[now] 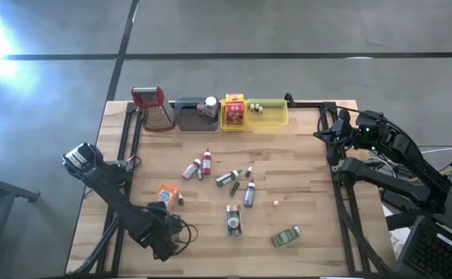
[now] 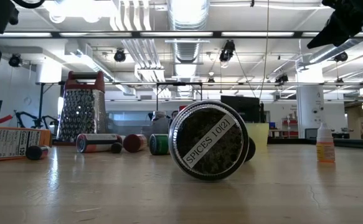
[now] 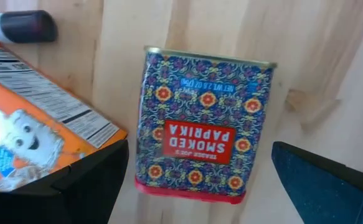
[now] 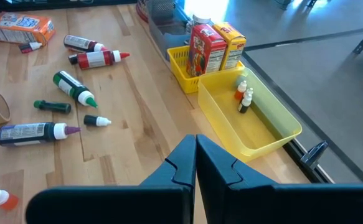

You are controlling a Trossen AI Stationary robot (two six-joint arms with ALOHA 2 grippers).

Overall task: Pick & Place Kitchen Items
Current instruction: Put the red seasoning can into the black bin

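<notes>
Two labels you can read: "SMOKED PAPRIKA" on the blue patterned tin with a red lid (image 3: pixel 203 121), lying flat on the wooden table (image 3: pixel 330 56) between your left gripper's (image 3: pixel 200 180) spread fingers, and "SPICES 10(2)" on the round dark-lidded jar (image 2: pixel 209 140). Your right gripper (image 4: pixel 195 163) is clenched empty near the yellow plastic tray (image 4: pixel 262 134).

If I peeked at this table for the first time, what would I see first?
Probably the scatter of little spice bottles lying mid-table on the wooden top, with the bright yellow plastic tray and red-topped metal grater along the far edge. Up close, the open left tool hovers over a blue patterned smoked paprika tin beside an orange packet.
</notes>
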